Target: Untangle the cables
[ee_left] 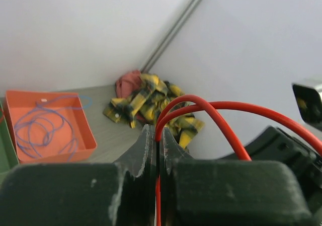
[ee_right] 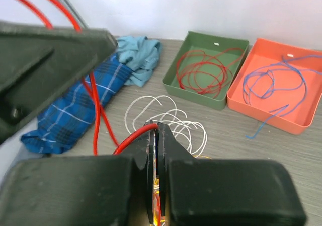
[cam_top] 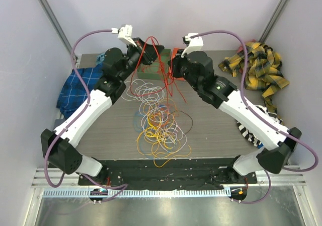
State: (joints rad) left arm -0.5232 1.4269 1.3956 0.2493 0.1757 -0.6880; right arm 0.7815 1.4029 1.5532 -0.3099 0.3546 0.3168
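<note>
Cable heap: yellow, orange, white and blue cables [cam_top: 160, 123] lie tangled on the table, on the near side of the green tray [ee_right: 196, 94].
Right gripper [ee_right: 155, 130]: fingers pressed together on a red cable [ee_right: 136, 134], raised just in front of the green tray.
Left gripper [ee_left: 157, 135]: also pinching a red cable, held up near the green tray.
Green tray: holds a red coil.
Orange tray [ee_right: 261, 113]: touches the green tray's right side and holds a blue cable.
</note>
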